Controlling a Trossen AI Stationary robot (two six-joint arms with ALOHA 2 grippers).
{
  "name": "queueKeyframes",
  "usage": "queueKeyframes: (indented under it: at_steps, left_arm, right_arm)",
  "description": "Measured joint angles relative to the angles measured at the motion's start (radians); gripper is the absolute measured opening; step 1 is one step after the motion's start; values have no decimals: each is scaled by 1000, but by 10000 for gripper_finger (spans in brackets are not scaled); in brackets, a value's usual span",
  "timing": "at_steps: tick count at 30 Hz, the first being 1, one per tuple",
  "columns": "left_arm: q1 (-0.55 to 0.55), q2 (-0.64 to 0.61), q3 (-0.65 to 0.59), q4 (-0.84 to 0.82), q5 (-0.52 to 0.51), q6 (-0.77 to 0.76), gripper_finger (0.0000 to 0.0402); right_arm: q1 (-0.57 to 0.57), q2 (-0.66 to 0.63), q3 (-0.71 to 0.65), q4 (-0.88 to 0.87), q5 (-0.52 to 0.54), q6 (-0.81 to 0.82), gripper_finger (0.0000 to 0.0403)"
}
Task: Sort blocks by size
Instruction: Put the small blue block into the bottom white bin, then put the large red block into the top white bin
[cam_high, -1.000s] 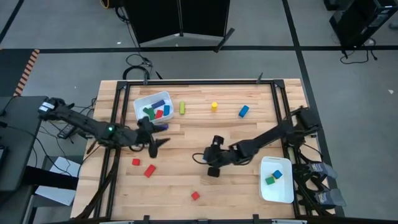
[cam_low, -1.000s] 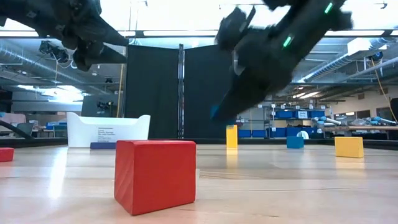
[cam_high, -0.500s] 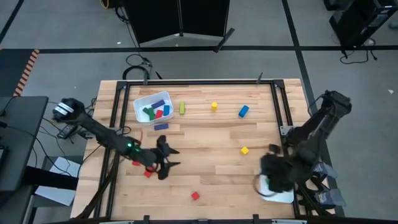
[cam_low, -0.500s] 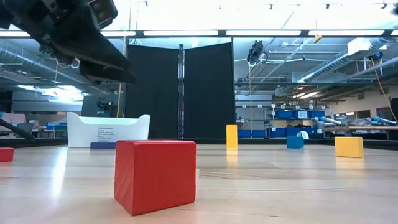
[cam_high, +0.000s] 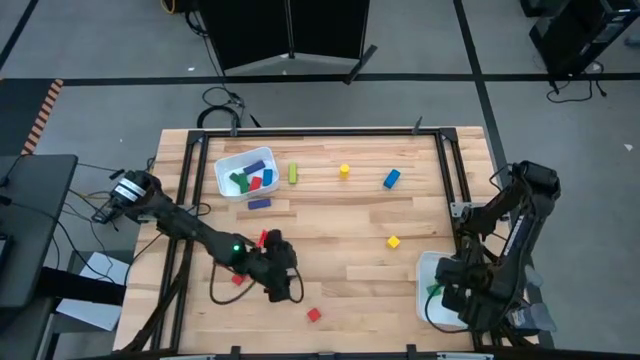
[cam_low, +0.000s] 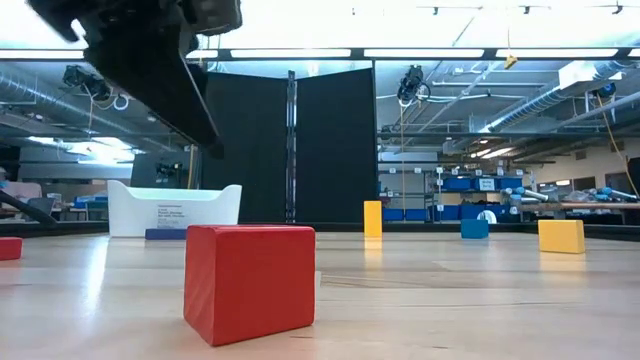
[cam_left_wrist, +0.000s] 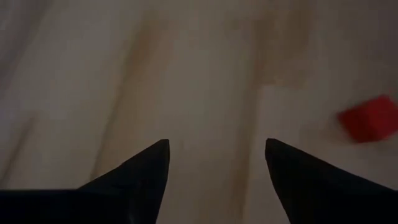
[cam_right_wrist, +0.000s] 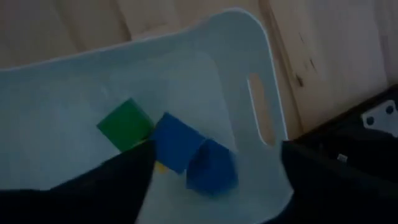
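Note:
Blocks lie scattered on the wooden table: a red cube (cam_high: 314, 315) (cam_low: 250, 280) near the front edge, two red blocks (cam_high: 237, 279) (cam_high: 263, 238) by my left arm, a yellow cube (cam_high: 393, 241), a blue block (cam_high: 391, 179), a yellow block (cam_high: 344, 170), a green bar (cam_high: 293, 173) and a blue bar (cam_high: 259, 203). My left gripper (cam_high: 283, 285) (cam_left_wrist: 217, 162) hovers open over bare wood, a red block (cam_left_wrist: 367, 121) off to one side. My right gripper (cam_high: 447, 300) (cam_right_wrist: 216, 152) hangs open over the right tray (cam_right_wrist: 249, 43), where a green cube (cam_right_wrist: 126, 123) and two blue cubes (cam_right_wrist: 177, 140) (cam_right_wrist: 211, 165) lie.
A second white tray (cam_high: 226, 160) (cam_low: 174, 208) at the far left holds blue, green and red blocks. A metal frame runs along the table's left and right edges (cam_high: 455, 200). Open wood lies in the table's middle.
My right gripper has swung from the table's middle toward the right edge and now hangs over the right tray. My left gripper has moved from beside the left tray toward the near edge and somewhat to the right, ending close to the red cube.

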Motion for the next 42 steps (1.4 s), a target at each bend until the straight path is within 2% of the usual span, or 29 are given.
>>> queueKeyframes:
  at_steps: [2,6,9,12,17,26,30,33,37,42]
  left_arm:
    - [-3,-2,35,-175,-8,-160,275]
    - [-64,-2,38,-410,18,-429,274]
    - [-118,-3,10,-460,73,-569,274]
    - [-165,-3,-9,-494,78,-684,274]
    - [-222,-3,-43,-507,95,-802,273]
    - [-242,-3,-160,-407,171,-844,273]
    - [-242,-9,-219,-293,182,-810,265]
    - [-242,-10,-240,-255,185,-779,231]
    - [-241,-9,-241,-251,189,-744,135]
    - [-217,-31,-227,-259,188,-660,130]
  right_arm:
    - [0,2,0,20,53,16,388]
    - [-3,0,0,94,209,13,362]
    - [-22,2,0,139,274,-21,337]
    - [-56,3,0,174,317,-78,320]
    - [-126,3,0,245,331,-210,309]
    - [-245,3,0,400,333,-434,304]
    - [-285,3,0,444,333,-495,299]
    - [-314,3,0,465,333,-529,295]
    - [-349,3,0,486,333,-563,289]
    - [-390,3,0,589,357,-659,284]
